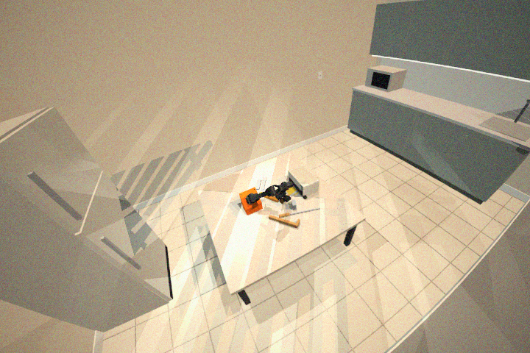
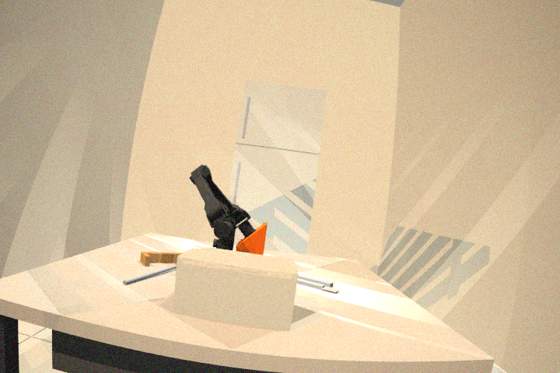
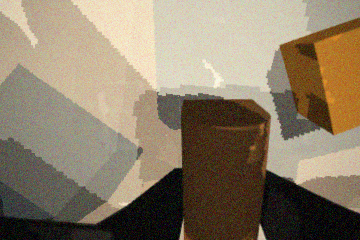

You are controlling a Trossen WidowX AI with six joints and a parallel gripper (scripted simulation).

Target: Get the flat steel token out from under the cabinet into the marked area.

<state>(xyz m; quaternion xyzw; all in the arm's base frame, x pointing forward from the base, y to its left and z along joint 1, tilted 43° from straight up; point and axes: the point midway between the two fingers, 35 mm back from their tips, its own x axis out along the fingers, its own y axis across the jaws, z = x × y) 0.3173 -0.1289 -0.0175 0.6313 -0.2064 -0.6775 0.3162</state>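
The cabinet point(image 1: 310, 184) point(image 2: 234, 294) is a pale box on the table point(image 1: 259, 254) point(image 2: 113, 323). My gripper point(image 3: 218, 177) is shut on a brown wooden handle point(image 3: 223, 150), which stands up between the black fingers in the wrist view. In the top view the hand is close in front of the cabinet, beside a small yellow patch. In the exterior view the cabinet hides the hand. The far end of the held tool cannot be made out. The token, the vent slots and the marked area cannot be made out in any view.
A wooden L-shaped tool point(image 1: 283, 220) point(image 2: 159, 258) and a thin metal rod point(image 1: 307, 212) point(image 2: 151, 274) lie to one side. Pale metal bars point(image 1: 261, 183) point(image 2: 316, 281) lie on the other. An orange-yellow block point(image 3: 345, 75) is at upper right in the wrist view.
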